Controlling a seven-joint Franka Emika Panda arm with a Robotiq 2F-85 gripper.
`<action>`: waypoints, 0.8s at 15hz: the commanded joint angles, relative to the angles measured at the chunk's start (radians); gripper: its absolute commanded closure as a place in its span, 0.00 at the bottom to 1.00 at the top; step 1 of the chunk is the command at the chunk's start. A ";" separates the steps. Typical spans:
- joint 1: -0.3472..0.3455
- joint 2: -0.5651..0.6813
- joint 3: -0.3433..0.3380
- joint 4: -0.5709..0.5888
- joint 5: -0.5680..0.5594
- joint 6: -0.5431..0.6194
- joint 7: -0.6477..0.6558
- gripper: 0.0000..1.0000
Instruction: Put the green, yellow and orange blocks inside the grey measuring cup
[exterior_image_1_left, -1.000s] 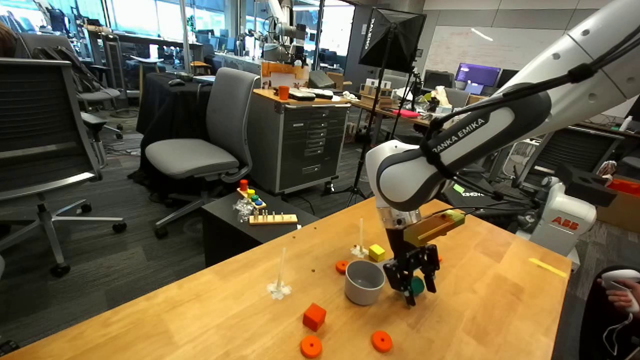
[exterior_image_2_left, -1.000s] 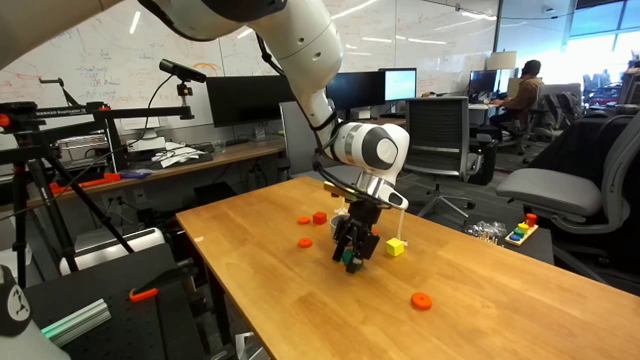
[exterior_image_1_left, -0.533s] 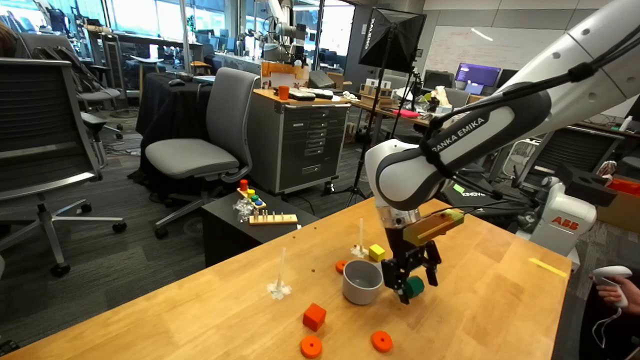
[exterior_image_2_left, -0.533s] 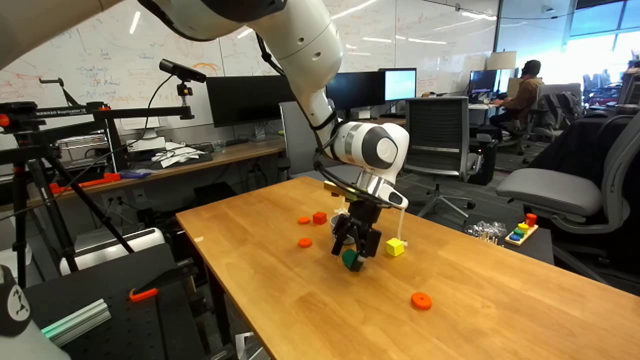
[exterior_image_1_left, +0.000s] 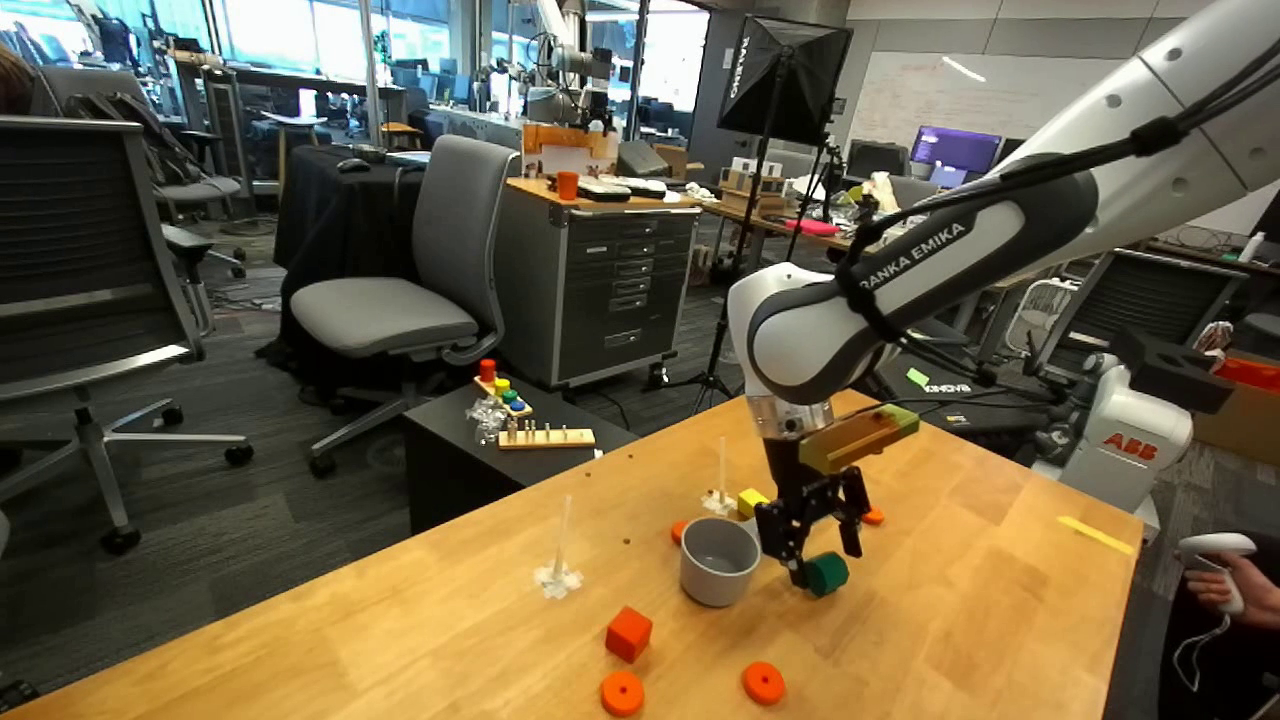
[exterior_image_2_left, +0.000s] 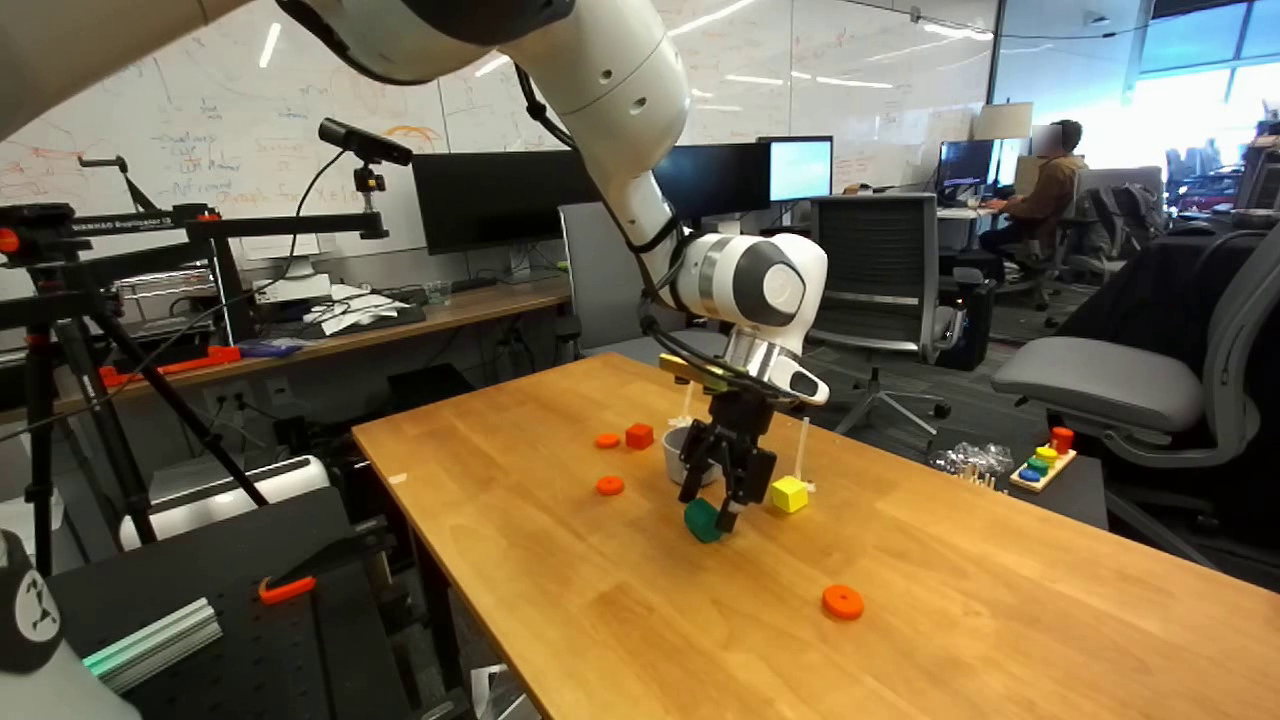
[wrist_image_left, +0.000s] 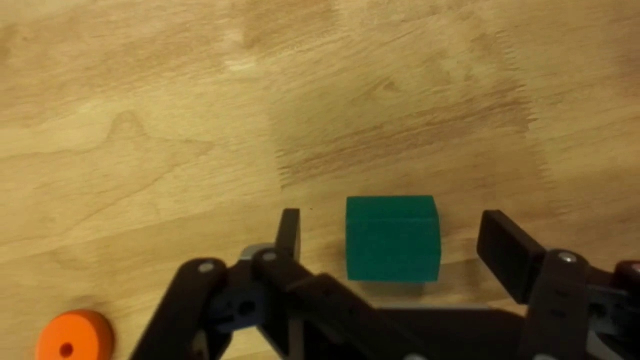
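The green block (exterior_image_1_left: 827, 574) lies on the table, also seen in an exterior view (exterior_image_2_left: 703, 521) and the wrist view (wrist_image_left: 393, 239). My gripper (exterior_image_1_left: 826, 560) is open just above it; in the wrist view the block shows between the fingers (wrist_image_left: 390, 232) with a gap on each side. The grey measuring cup (exterior_image_1_left: 720, 575) stands upright beside the gripper, partly hidden behind it in an exterior view (exterior_image_2_left: 673, 452). The yellow block (exterior_image_1_left: 752, 500) lies near the cup's handle, fully visible in an exterior view (exterior_image_2_left: 789, 494). The orange-red block (exterior_image_1_left: 629, 634) sits apart on the table.
Several orange discs lie around, such as one near the front (exterior_image_1_left: 764, 683), one beside it (exterior_image_1_left: 622, 693) and one in the wrist view (wrist_image_left: 75, 336). Two thin upright sticks, one left (exterior_image_1_left: 562, 540) and one behind the cup (exterior_image_1_left: 722, 475), are taped to the table.
My open gripper has risen a little, from around the green block to just above it. The green block has shifted and turned slightly. The cup has slid slightly.
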 joint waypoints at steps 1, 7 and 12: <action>-0.001 0.023 -0.001 0.045 -0.006 -0.018 -0.006 0.42; -0.005 0.012 0.005 0.032 0.001 -0.015 -0.011 0.82; 0.005 -0.074 0.005 -0.039 -0.008 -0.005 -0.014 0.82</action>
